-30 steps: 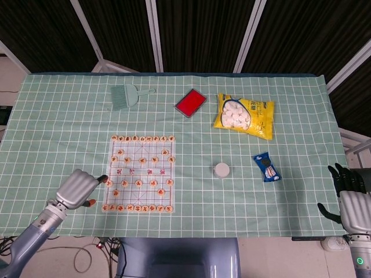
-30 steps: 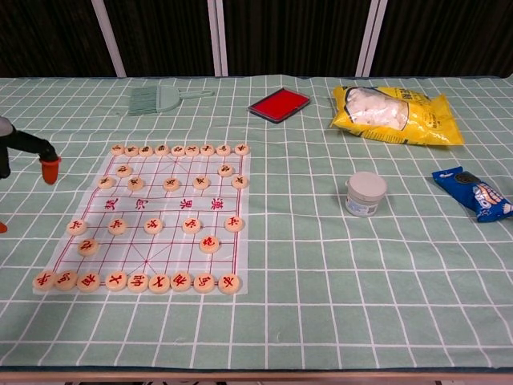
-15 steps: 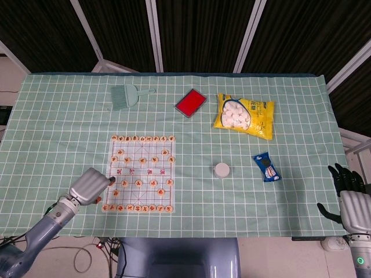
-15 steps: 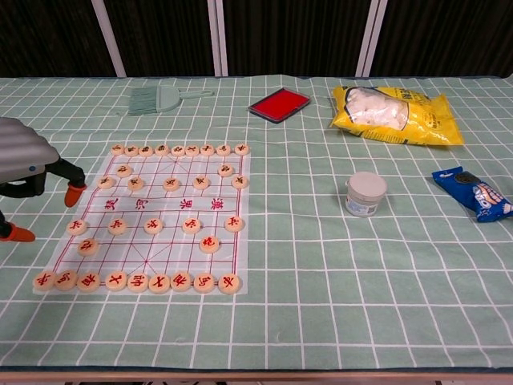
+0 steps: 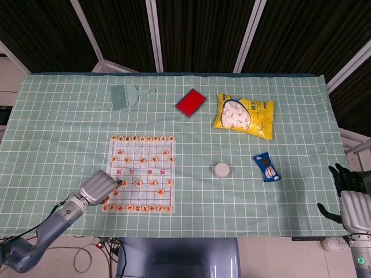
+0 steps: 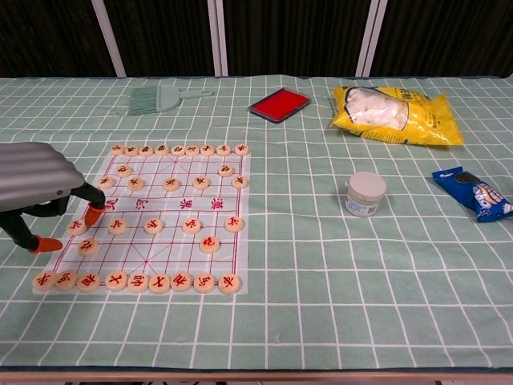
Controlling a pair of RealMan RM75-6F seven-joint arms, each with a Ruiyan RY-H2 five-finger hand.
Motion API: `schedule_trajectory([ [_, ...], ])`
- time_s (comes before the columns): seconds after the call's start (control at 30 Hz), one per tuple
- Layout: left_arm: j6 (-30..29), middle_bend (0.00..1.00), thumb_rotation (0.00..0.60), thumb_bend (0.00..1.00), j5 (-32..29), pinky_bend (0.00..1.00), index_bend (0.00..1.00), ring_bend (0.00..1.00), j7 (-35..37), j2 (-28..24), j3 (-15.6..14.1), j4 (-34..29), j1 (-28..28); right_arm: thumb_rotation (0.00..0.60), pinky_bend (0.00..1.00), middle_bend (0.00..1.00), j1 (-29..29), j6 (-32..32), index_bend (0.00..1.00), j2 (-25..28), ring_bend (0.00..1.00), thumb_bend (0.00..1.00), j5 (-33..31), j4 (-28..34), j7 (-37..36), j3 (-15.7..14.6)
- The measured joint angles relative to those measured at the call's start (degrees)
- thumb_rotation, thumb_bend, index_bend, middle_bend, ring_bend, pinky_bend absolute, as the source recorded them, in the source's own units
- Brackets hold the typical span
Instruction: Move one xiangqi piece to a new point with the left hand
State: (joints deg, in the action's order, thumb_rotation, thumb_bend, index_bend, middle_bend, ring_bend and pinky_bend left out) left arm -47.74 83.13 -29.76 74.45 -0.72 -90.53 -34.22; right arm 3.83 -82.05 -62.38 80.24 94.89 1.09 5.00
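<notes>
the left hand (image 6: 36, 188) is over the near-left part of the xiangqi board (image 6: 172, 210), its grey back toward the chest camera. two orange-tipped fingers (image 6: 94, 213) point down: one fingertip sits right by the leftmost piece (image 6: 77, 227) of the near soldier row, the other hangs just off the board's left edge. fingers are spread apart and nothing is between them; whether the tip actually touches that piece i cannot tell. in the head view the left hand (image 5: 99, 186) covers the board's left margin, forearm running off toward the lower left.

the board lies flat on the green checked tablecloth (image 6: 321, 273), with round pale pieces bearing red characters: a full row along the near edge (image 6: 136, 281), a full row along the far edge (image 6: 178, 149), scattered ones between.

the right hand (image 5: 348, 194) sits at the far right table edge in the head view, dark fingers up and apart, holding nothing.

behind the board: a green hand brush (image 6: 160, 99), a red ink pad (image 6: 279, 104), a yellow snack bag (image 6: 397, 115). right of the board, a small white jar (image 6: 366, 193) and a blue snack packet (image 6: 474, 193).
</notes>
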Motion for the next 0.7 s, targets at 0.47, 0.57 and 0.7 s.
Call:
schedule_trajectory([
  [0.47,-0.70,1.00,0.600,0.25,1.07,1.00,0.45,1.00,2.29,3.19,-1.23,3.32,-0.96,0.600,0.00,0.00,-0.04,0.12,0.00,-0.02,0.00,0.27,-0.43,0.17,-0.05,0.08],
  [0.57,-0.81,1.00,0.600,0.25,1.19,1.00,0.46,1.00,2.50,3.46,-1.54,3.61,-1.05,0.600,0.00,0.00,-0.05,0.11,0.00,0.00,0.00,0.27,-0.46,0.23,-0.09,0.10],
  [0.7,-1.07,1.00,0.600,0.25,1.29,1.00,0.46,1.00,2.76,3.76,-1.83,4.23,-1.09,0.600,0.00,0.00,-0.08,0.18,0.00,0.03,0.00,0.27,-0.61,0.33,-0.23,0.11],
])
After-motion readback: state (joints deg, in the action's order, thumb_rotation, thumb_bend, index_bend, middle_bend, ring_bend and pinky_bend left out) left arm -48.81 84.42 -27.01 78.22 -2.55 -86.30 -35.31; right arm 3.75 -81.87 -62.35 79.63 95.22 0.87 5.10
